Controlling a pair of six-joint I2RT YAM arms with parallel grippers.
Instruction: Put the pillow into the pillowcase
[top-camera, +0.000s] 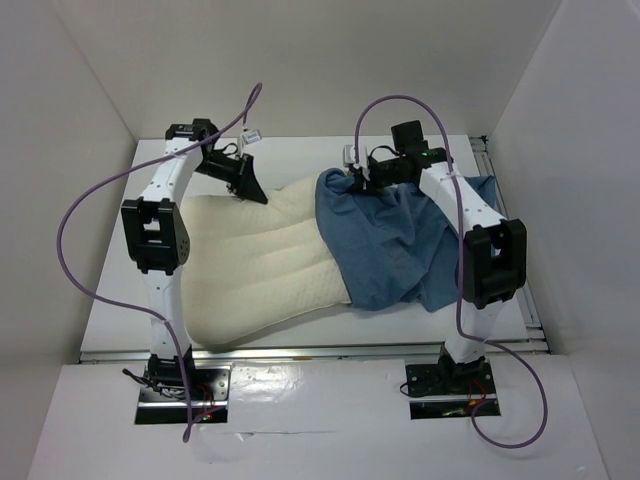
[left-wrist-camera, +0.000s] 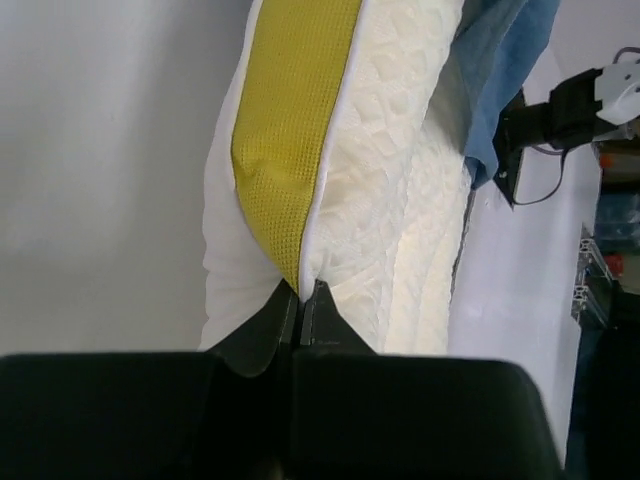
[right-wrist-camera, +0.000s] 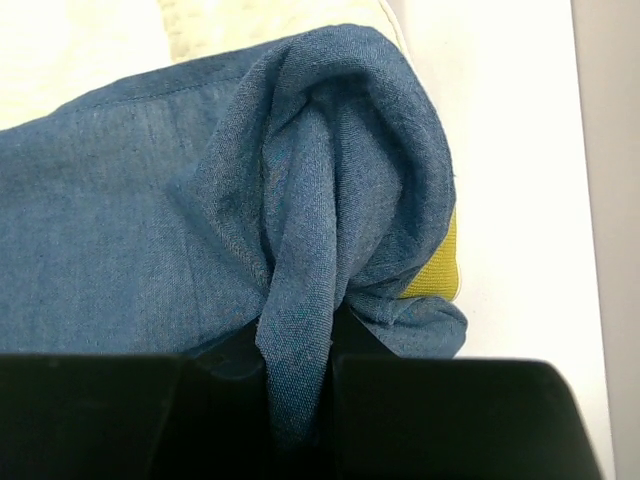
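At the middle of the white table (top-camera: 300, 150), top view: the large cream-yellow quilted fabric pillow (top-camera: 250, 270) lies lengthwise from 9 to 3 o'clock. Its 3 o'clock end is already inside the soft denim-blue cloth pillowcase (top-camera: 400, 240); well over half its length, toward 9 o'clock, is bare. Judged step: insertion is under way and perhaps a third done, with both arms set on the 12 o'clock edge for another feed. Left gripper (left-wrist-camera: 300, 298): jaws almost together, pinching the pillow's edge seam where the yellow mesh band (left-wrist-camera: 290, 130) meets the quilted face; the grip looks small, only a nip of fabric at the fingertips. Right gripper (right-wrist-camera: 298, 365): narrow, clamped on a bunched fold of the pillowcase's rim at about 1 o'clock, the cloth draping down between the fingers; a sliver of yellow shows under the fold at 3 o'clock of that view. Next move, as I read it: the left arm pushes the pillow toward 3 o'clock while the right draws the case mouth toward 9 o'clock, keeping the mouth open. Risk: the shallow left pinch may slip off the seam, and the near 6 o'clock side of the case is unheld and could bunch.
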